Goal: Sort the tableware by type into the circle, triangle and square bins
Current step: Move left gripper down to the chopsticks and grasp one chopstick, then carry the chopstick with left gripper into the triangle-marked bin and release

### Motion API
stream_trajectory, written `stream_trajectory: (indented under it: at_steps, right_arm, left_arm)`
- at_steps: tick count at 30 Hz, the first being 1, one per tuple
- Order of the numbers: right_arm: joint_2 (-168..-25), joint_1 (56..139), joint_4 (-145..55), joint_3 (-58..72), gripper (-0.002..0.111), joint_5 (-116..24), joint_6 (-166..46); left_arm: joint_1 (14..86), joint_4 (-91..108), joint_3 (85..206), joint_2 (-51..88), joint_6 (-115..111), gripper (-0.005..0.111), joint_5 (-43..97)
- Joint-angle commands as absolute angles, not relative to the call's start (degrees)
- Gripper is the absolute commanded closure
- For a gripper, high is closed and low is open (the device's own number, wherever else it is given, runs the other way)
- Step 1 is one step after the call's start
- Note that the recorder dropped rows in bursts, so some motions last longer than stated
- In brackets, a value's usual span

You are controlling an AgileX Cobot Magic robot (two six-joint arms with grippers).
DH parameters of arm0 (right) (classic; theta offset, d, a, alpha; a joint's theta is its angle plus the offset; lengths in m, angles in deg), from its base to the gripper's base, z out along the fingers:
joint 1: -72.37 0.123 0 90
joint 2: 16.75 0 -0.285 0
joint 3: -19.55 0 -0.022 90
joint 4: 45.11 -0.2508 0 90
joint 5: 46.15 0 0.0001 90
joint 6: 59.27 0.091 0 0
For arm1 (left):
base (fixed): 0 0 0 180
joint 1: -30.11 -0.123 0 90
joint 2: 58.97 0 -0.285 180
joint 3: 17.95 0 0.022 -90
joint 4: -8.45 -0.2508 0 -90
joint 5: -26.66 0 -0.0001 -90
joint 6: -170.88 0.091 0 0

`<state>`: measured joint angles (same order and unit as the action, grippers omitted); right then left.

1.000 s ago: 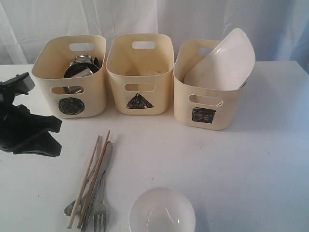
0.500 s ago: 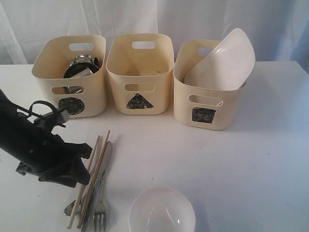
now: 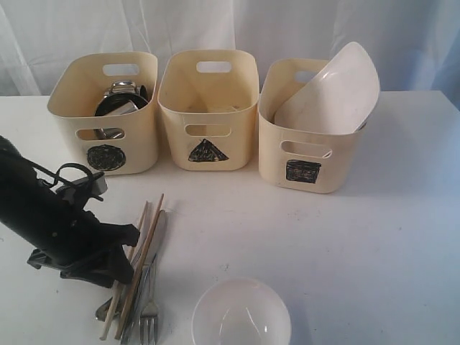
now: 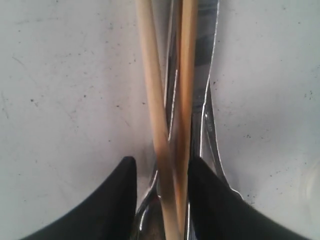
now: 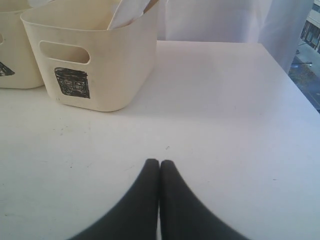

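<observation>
Wooden chopsticks (image 3: 149, 236) lie on a steel knife (image 3: 159, 228), fork (image 3: 149, 318) and spoon (image 3: 103, 310) on the table's front left. My left gripper (image 3: 126, 270) is down over this bundle, open. In the left wrist view its fingers (image 4: 120, 200) flank the chopsticks (image 4: 152, 100). A white bowl (image 3: 241, 316) sits at the front edge. The circle bin (image 3: 72, 100) holds steel mugs (image 3: 122, 97). The triangle bin (image 3: 208, 108) stands in the middle. A white square plate (image 3: 334, 90) leans in the square bin (image 3: 305, 154). My right gripper (image 5: 160, 162) is shut and holds nothing.
The three tubs stand in a row at the back, before a white curtain. In the right wrist view the square bin (image 5: 100, 60) stands ahead of the fingers, and the table edge (image 5: 287, 75) runs along one side.
My left arm has swung in from the table's left edge and come down over the chopsticks. Its jaws have opened and now straddle the chopsticks. The right gripper has not moved.
</observation>
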<state>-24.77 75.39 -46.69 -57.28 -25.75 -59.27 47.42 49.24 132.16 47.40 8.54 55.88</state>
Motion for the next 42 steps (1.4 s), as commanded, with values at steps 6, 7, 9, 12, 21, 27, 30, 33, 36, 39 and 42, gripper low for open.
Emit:
stream_trajectory:
  at_steps: [6, 7, 9, 12, 21, 27, 30, 33, 36, 39, 42]
  right_arm:
    - [-24.5, 75.1, -46.8, -57.7, 0.108, -26.1, -59.3]
    - [-24.5, 75.1, -46.8, -57.7, 0.108, -26.1, -59.3]
    - [-24.5, 75.1, -46.8, -57.7, 0.108, -26.1, -59.3]
    - [-24.5, 75.1, -46.8, -57.7, 0.108, -26.1, -59.3]
    - [-24.5, 75.1, -46.8, -57.7, 0.108, -26.1, -59.3]
    - [-24.5, 75.1, -46.8, -57.7, 0.108, -26.1, -59.3]
    - [-24.5, 75.1, -46.8, -57.7, 0.108, -26.1, -59.3]
    - [-24.5, 75.1, -46.8, -57.7, 0.108, -26.1, -59.3]
    - [-24.5, 75.1, -46.8, -57.7, 0.108, -26.1, -59.3]
    - [-24.5, 75.1, -46.8, -57.7, 0.108, -26.1, -59.3]
    - [-24.5, 75.1, -46.8, -57.7, 0.108, -26.1, -59.3]
  left_arm:
    - [47.6, 48.6, 132.3, 48.4, 8.8, 0.074, 56.6]
    - [47.6, 48.6, 132.3, 48.4, 8.8, 0.079, 56.6]
    - [47.6, 48.6, 132.3, 48.4, 8.8, 0.09, 56.6]
    - [47.6, 48.6, 132.3, 48.4, 8.8, 0.106, 56.6]
    - [47.6, 48.6, 132.3, 47.5, 9.1, 0.107, 56.9]
    - [47.6, 48.6, 132.3, 43.8, 9.1, 0.107, 56.9]
    - [47.6, 48.5, 132.3, 43.2, 9.3, 0.107, 56.6]
    - [47.6, 48.5, 132.3, 41.4, 10.3, 0.107, 55.8]
    - [47.6, 48.6, 133.3, 35.2, 12.6, 0.107, 54.4]
    - [47.6, 48.6, 137.5, 29.3, 14.2, 0.107, 50.6]
    - [47.6, 48.6, 142.8, 28.2, 14.8, 0.107, 50.8]
